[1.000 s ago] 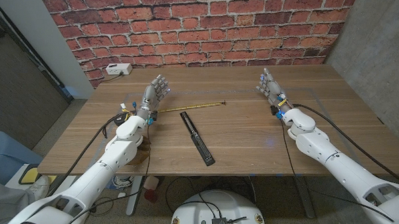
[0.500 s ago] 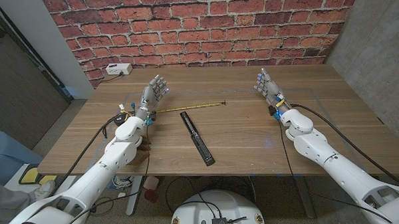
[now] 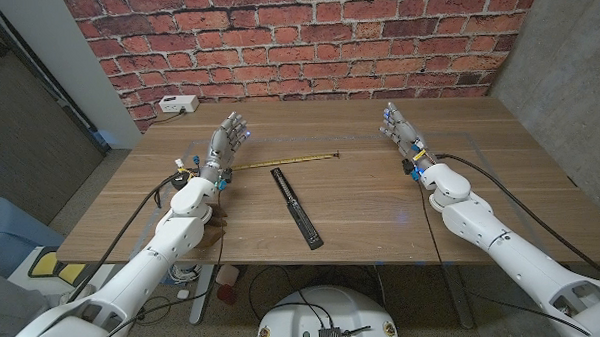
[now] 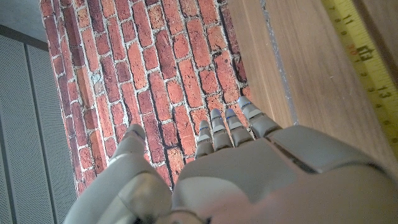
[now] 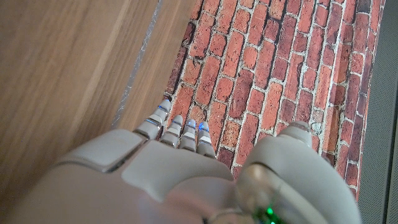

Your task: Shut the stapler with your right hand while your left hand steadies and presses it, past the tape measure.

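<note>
Black stapler (image 3: 296, 207), yellow tape measure (image 3: 285, 160), brown wooden table (image 3: 361, 201), red brick wall (image 3: 305, 38).

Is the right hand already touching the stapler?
No. In the head view the right hand is far from the stapler, which lies untouched mid-table.

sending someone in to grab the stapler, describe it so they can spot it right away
Start at the wooden table in front of the brick wall. Near its middle, between the two arms, lies the stapler: a long black bar opened out flat, running diagonally toward the near edge. The only thing close to it is the tape measure, a thin yellow strip lying crosswise just beyond its far end.
</note>
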Available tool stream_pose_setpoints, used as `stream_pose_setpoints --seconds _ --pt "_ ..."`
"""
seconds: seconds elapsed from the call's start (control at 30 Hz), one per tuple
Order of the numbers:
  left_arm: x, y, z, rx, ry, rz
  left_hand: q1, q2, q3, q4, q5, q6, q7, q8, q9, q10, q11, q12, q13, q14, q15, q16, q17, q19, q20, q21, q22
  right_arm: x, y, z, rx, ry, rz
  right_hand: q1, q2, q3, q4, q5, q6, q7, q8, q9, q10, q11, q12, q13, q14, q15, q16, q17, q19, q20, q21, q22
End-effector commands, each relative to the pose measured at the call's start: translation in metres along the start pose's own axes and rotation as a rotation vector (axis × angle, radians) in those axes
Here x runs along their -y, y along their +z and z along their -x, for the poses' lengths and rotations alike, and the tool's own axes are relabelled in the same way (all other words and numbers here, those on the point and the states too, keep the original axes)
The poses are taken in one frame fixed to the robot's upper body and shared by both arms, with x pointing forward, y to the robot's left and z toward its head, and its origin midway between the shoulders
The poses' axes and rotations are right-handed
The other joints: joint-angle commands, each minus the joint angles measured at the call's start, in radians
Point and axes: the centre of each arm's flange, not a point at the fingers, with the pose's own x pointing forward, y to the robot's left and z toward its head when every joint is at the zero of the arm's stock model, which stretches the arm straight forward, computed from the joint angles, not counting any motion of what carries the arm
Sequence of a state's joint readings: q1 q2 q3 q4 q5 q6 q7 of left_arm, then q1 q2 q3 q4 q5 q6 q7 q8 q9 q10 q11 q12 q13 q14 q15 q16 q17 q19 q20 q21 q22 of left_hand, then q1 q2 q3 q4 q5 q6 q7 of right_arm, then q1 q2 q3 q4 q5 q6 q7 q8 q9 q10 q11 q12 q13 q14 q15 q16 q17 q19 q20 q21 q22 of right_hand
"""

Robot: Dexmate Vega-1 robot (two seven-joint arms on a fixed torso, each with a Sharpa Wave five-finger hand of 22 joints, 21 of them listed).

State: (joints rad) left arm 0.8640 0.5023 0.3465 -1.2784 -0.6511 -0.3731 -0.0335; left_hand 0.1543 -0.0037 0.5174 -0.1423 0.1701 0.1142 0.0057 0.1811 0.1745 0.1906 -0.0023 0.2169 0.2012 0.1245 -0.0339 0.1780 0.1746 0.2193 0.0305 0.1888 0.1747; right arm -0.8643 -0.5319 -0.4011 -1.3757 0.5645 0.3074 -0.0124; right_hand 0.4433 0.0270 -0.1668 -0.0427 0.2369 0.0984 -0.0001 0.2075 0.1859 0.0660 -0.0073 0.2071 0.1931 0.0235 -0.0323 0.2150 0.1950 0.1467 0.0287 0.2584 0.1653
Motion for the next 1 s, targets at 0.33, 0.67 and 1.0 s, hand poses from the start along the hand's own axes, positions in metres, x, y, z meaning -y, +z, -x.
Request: stream_pose_setpoints --seconds 0.33,0.67,1.0 --pt "-0.002 0.017 0.005 -0.024 0.047 -0.015 0.008 0.001 0.004 -0.002 0.006 -0.012 0.004 0.001 0.005 -0.031 0.009 -0.010 0.002 -0.024 0.012 -0.002 0.003 -0.018 0.003 -0.002 0.001 -0.016 0.019 -0.003 -0.017 0.124 0.236 0.044 0.012 0.012 -0.019 0.010 -0.004 -0.005 -0.002 0.003 0.002 -0.007 -0.003 0.001 -0.023 -0.025 -0.013 0.001 0.002 -0.004 -0.020 0.003" --pt "0.006 0.035 0.007 -0.027 0.023 -0.067 0.004 0.010 0.005 0.004 0.006 -0.011 0.007 0.003 0.005 -0.026 0.014 -0.007 0.003 -0.022 0.015 0.002 0.004 -0.019 0.002 -0.001 0.001 -0.020 0.024 0.003 -0.020 0.131 0.377 0.093 0.019 0.029 -0.045 0.013 0.012 -0.016 0.003 0.003 0.022 -0.020 0.000 0.001 -0.007 -0.038 -0.007 -0.001 0.025 -0.021 -0.026 0.003" --pt "0.004 0.032 0.009 0.036 0.056 -0.058 0.002 0.012 0.003 0.005 0.005 0.025 0.001 0.015 0.005 0.016 -0.001 0.011 0.003 0.009 -0.002 0.014 0.004 -0.003 -0.001 0.007 0.001 -0.022 0.023 0.010 0.014 0.074 0.441 0.138 0.016 0.042 -0.070 0.015 0.040 -0.030 0.008 0.003 0.049 -0.021 0.005 0.001 0.014 -0.050 -0.002 -0.002 0.063 -0.012 -0.030 0.004"
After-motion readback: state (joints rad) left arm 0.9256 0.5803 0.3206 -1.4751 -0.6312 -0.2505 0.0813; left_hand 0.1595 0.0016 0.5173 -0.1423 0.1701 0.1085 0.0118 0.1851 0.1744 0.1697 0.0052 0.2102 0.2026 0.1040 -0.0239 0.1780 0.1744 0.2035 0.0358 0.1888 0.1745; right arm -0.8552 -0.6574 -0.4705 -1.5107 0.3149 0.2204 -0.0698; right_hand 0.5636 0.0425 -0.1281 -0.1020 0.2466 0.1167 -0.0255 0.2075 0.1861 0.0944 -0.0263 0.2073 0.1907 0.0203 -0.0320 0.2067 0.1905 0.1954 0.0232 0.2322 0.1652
